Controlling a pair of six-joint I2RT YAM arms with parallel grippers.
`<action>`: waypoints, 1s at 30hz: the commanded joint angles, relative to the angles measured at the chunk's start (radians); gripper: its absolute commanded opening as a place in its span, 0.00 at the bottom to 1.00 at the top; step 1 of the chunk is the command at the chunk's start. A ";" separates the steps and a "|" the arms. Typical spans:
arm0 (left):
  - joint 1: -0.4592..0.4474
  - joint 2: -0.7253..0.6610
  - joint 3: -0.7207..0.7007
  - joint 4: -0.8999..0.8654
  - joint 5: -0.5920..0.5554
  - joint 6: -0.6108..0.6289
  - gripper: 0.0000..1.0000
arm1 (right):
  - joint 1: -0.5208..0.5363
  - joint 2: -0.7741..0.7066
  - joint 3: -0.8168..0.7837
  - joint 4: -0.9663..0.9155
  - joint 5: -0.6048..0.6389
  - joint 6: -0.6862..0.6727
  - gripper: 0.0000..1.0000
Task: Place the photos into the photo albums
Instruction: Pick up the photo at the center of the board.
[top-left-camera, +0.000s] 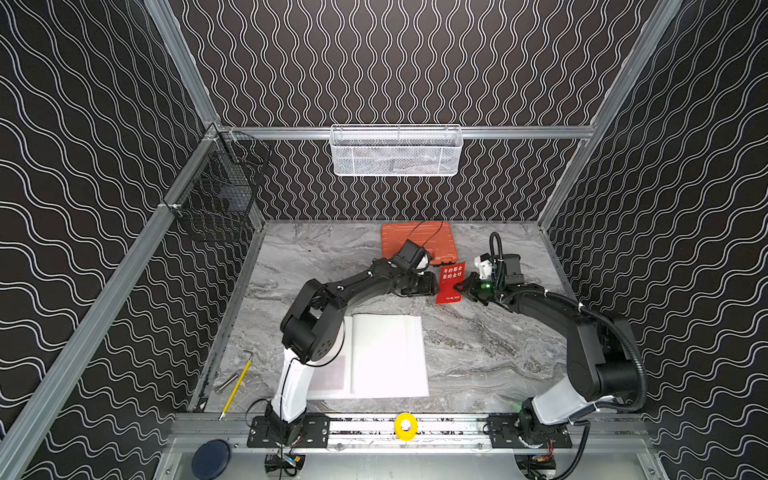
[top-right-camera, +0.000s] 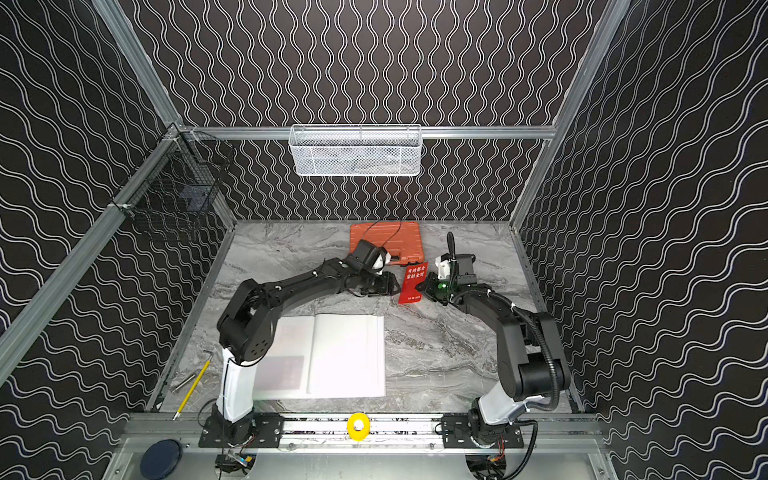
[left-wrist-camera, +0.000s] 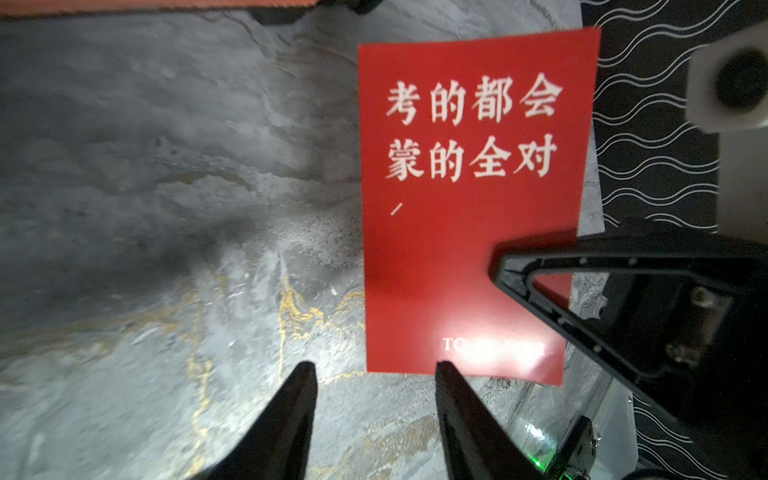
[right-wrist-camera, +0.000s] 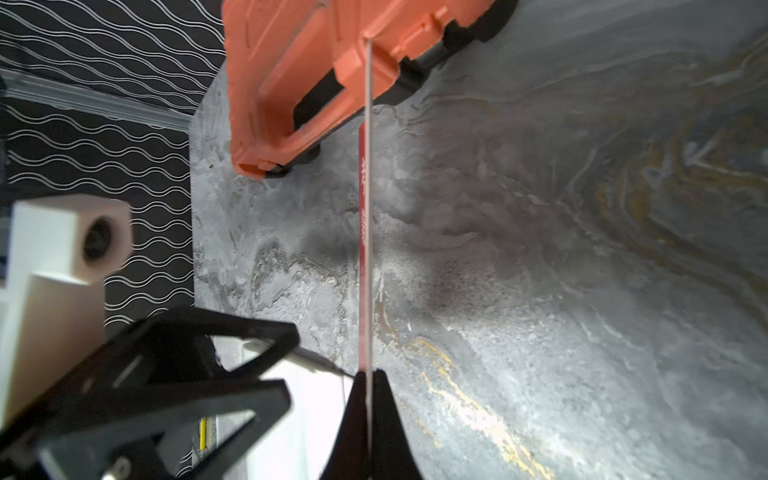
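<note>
One red photo (top-left-camera: 451, 282) (top-right-camera: 414, 281) with white Chinese characters hangs above the marble table, between my two grippers. My right gripper (top-left-camera: 461, 287) (right-wrist-camera: 367, 374) is shut on the photo's right edge; the right wrist view shows the photo (right-wrist-camera: 365, 232) edge-on between its closed jaws. My left gripper (top-left-camera: 432, 286) (left-wrist-camera: 375, 364) is open at the photo's left side. In the left wrist view one fingertip (left-wrist-camera: 442, 368) overlaps the photo (left-wrist-camera: 465, 208) at its edge, and I cannot tell if it touches. The photo album (top-left-camera: 386, 357) (top-right-camera: 345, 353) lies open, white pages up, near the front. My left arm hides part of its left page.
An orange tool case (top-left-camera: 415, 241) (right-wrist-camera: 316, 75) lies at the back of the table behind the grippers. A yellow pencil (top-left-camera: 235, 388) and a metal rod (top-left-camera: 226, 381) lie at the front left. A white mesh basket (top-left-camera: 397, 151) and a black wire basket (top-left-camera: 216, 199) hang on the walls.
</note>
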 joint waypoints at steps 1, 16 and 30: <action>0.028 -0.066 -0.038 -0.016 0.014 0.029 0.58 | 0.000 -0.036 -0.017 -0.001 -0.043 0.007 0.00; 0.208 -0.338 -0.350 0.142 0.343 0.090 0.71 | 0.027 -0.200 -0.224 0.301 -0.424 0.135 0.00; 0.221 -0.353 -0.422 0.247 0.603 0.058 0.68 | 0.211 -0.167 -0.294 0.568 -0.554 0.248 0.00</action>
